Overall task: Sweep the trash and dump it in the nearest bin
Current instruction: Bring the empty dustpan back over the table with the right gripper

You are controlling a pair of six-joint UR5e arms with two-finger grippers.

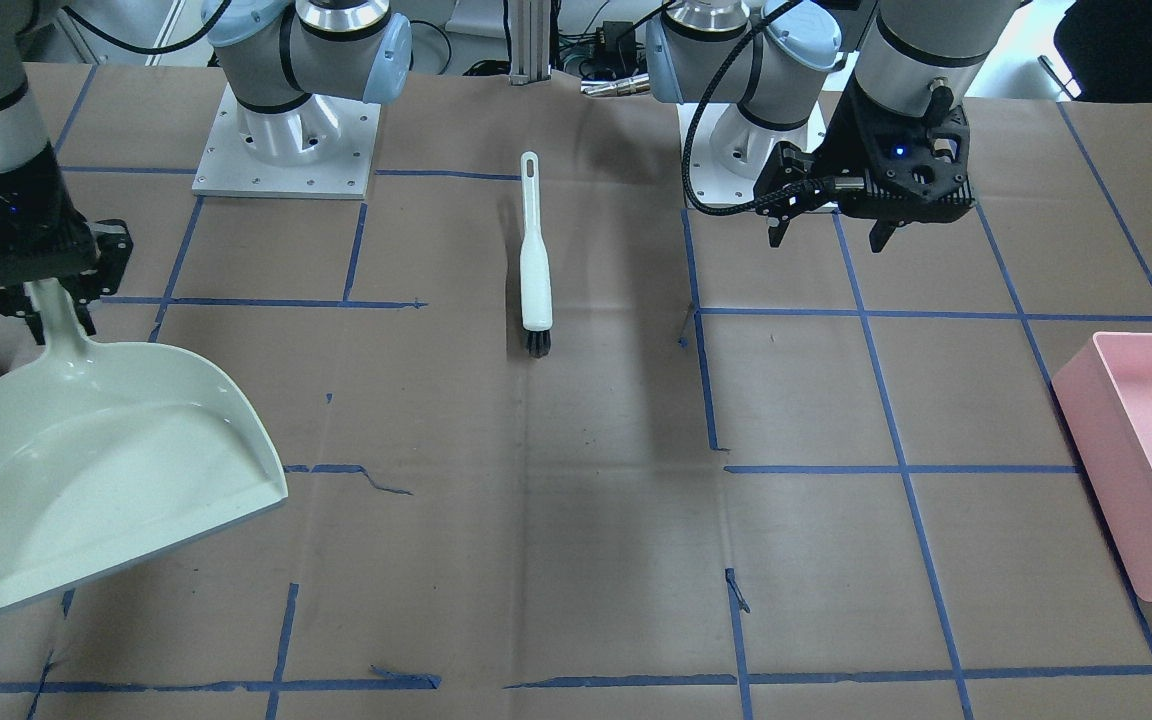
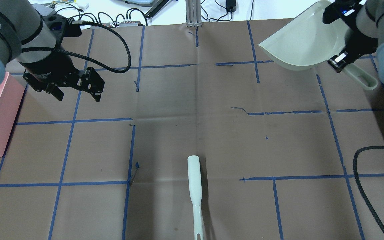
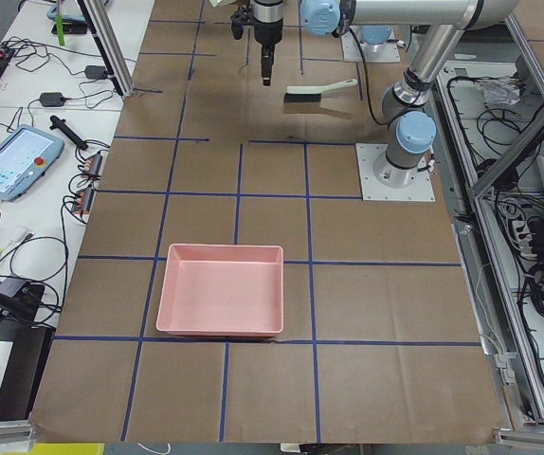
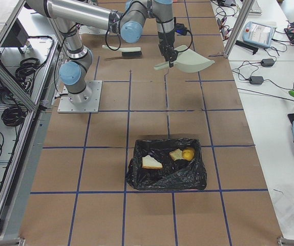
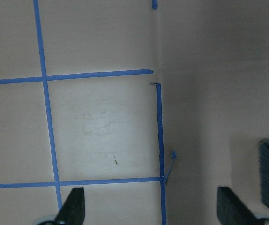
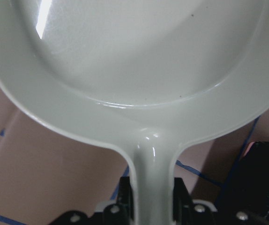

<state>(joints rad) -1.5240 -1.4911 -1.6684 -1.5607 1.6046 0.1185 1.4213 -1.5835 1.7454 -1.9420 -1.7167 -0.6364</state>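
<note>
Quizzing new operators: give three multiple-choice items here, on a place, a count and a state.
1. The trash lies: A on the table; B in the black-lined bin; C in the pink bin.
2. Bread pieces there: A one; B four; C two.
3. The right tool is: A shut on the dustpan handle; B open, empty; C out of view.
Key: 1 B, the exterior right view shows it inside that bin; 2 C, two white pieces plus one yellow lump; 3 A, it clamps the handle.
</note>
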